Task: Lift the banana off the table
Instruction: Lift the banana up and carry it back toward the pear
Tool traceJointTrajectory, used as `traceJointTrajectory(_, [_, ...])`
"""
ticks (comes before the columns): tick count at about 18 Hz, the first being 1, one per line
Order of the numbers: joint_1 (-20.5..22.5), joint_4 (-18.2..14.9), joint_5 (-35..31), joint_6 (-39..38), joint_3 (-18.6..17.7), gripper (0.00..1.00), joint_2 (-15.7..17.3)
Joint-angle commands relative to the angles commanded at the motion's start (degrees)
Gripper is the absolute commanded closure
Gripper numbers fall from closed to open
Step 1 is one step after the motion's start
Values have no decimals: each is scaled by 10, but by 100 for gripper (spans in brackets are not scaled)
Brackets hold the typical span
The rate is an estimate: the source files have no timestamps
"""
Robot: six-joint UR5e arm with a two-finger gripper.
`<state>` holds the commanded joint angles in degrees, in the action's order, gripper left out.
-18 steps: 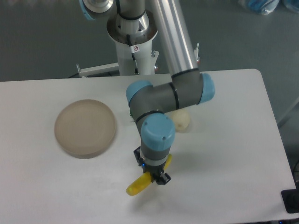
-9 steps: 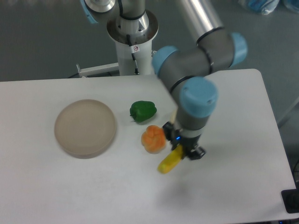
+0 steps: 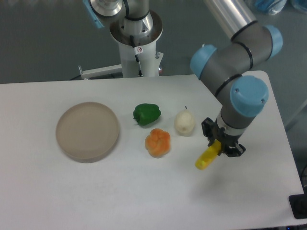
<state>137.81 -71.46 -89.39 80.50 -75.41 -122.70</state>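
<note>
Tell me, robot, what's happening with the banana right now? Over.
Gripper shut on banana. Banana held above the table, right of the pear. Nothing in the way.

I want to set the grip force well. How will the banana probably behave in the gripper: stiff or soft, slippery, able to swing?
The banana looks like smooth plastic, so probably stiff and light, and perhaps slippery. The gripper holds it near its middle, and an end sticks out on each side, so it may pivot between the fingers. Its slim shape gives little contact area.
</note>
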Motion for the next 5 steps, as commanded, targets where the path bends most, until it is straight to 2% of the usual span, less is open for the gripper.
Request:
traceJointTrajectory(2, [4,0,0,34,-3,100,5])
traceJointTrajectory(5, [3,1,-1,37,-6,100,5])
